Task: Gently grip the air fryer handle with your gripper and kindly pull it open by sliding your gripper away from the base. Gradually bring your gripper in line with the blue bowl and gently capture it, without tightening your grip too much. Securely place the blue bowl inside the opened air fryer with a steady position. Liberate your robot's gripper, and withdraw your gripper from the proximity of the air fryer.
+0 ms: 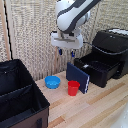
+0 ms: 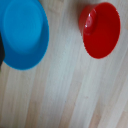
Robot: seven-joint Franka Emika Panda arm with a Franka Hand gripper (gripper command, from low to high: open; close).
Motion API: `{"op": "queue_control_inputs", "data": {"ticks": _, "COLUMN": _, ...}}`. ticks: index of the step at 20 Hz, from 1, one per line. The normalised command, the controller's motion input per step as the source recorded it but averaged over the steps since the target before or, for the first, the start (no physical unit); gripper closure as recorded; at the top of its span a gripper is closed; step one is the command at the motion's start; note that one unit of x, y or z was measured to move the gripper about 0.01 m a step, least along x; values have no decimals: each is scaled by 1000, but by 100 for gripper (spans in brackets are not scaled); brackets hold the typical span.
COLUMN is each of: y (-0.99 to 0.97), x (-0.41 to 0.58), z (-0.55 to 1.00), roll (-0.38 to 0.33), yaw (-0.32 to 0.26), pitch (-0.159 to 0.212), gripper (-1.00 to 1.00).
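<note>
A: Blue bowl (image 1: 52, 81)?
B: On the wooden counter (image 1: 95, 107), upright, near the far edge, nothing in it. The wrist view shows the bowl (image 2: 22, 34) from above at an angle.

A: Neighbours?
B: Red cup (image 1: 73, 88) just beside it, toward the exterior view's right, not touching; bare wood shows between them. A flat dark-blue book (image 1: 77, 77) stands on edge behind the cup.

A: Air fryer (image 1: 112, 50)?
B: At the counter's far right corner. Its drawer (image 1: 95, 68) is pulled out, cavity open upward. Handle: can't make it out against the black.

A: Tool (image 1: 66, 51)?
B: Hangs in the air above bowl and cup, well clear of both. Fingers (image 1: 60, 51) point down, apart, holding nothing.

A: Anything else?
B: A large black divided crate (image 1: 20, 97) fills the near left corner.
</note>
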Motion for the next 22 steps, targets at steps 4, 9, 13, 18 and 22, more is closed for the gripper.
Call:
{"op": "queue_control_inputs", "data": {"ticks": 4, "y": -32, "x": 196, "z": 117, "roll": 100, "yaw": 141, "pitch": 247, "gripper": -100}}
{"op": "queue_control_inputs", "data": {"ticks": 9, "y": -86, "x": 204, "z": 17, "roll": 32, "yaw": 187, "pitch": 179, "gripper": -100}}
{"op": "queue_control_inputs", "data": {"ticks": 13, "y": 0, "x": 324, "z": -118, "roll": 19, "yaw": 191, "pitch": 42, "gripper": -100}}
{"op": "queue_control_inputs", "data": {"ticks": 18, "y": 0, "x": 373, "z": -228, "roll": 34, "yaw": 158, "pitch": -18, "gripper": -100}}
{"op": "queue_control_inputs", "data": {"ticks": 22, "y": 0, "x": 341, "z": -306, "roll": 61, "yaw": 140, "pitch": -51, "gripper": -100}}
